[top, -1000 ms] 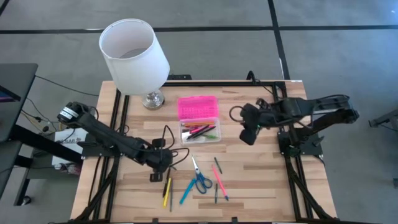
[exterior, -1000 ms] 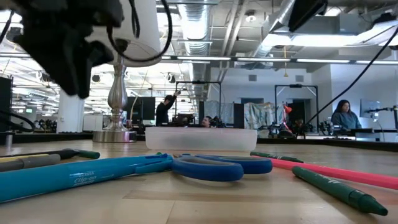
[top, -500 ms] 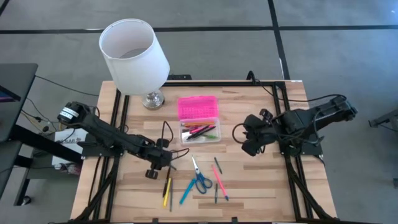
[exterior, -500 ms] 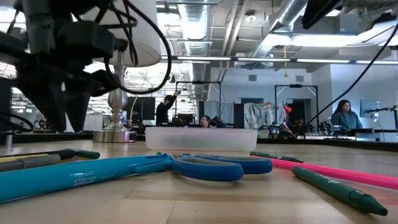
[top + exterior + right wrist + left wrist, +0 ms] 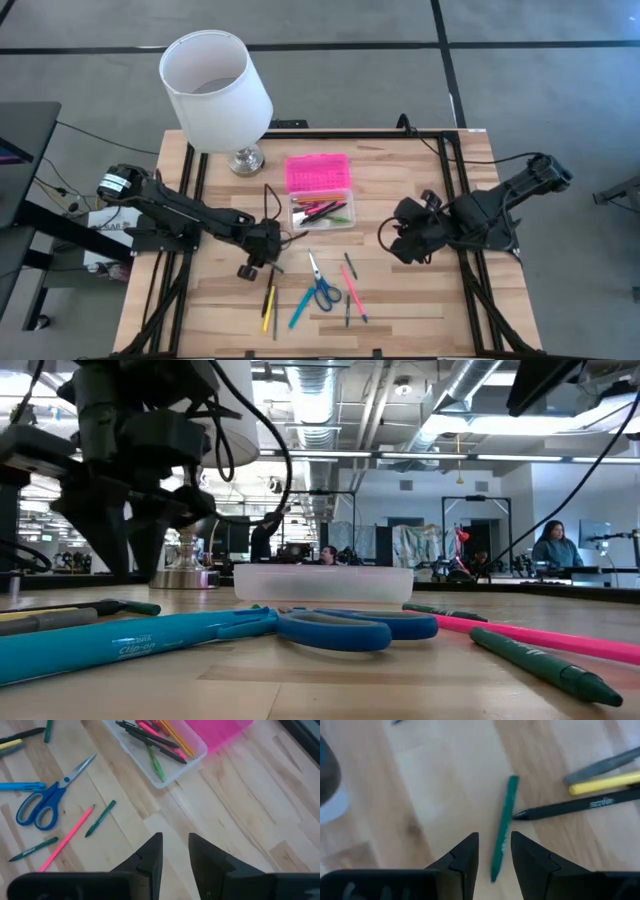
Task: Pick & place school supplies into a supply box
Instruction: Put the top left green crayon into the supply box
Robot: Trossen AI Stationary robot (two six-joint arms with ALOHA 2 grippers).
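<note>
Left gripper [image 5: 252,266]: sits low over the wood at left-centre of the high view, just above the cluster of loose pens; from its own wrist camera the two dark fingers [image 5: 465,857] stand slightly apart with nothing between them, and a green pencil [image 5: 503,827] lies on the table just beyond the gap

Right gripper [image 5: 400,243]: hangs over bare wood right of centre in the high view, well clear of the box; its fingers [image 5: 150,854] are parted by a narrow gap and carry nothing

Supply box [image 5: 322,214]: clear tray at the middle of the table in the high view, with several pens already inside, pink, green, dark and orange ones by the right wrist view; its pink lid [image 5: 318,172] lies open, flat on the table, just above it in the frame

Scissors [image 5: 321,288]: blue-handled, flat on the table below the box, blades pointing up the frame toward it

Loose pens: a yellow pen [image 5: 267,312] and dark ones lie at lower left of centre, just under the left gripper; a blue pen [image 5: 300,310] touches the scissor handles on the left; a pink pen [image 5: 353,295] and a couple of green ones lie to the right of the scissors

Lamp [image 5: 215,90]: white shade on a metal base, upper left of the table

Background: in the low view, people sit at desks far across the room
</note>
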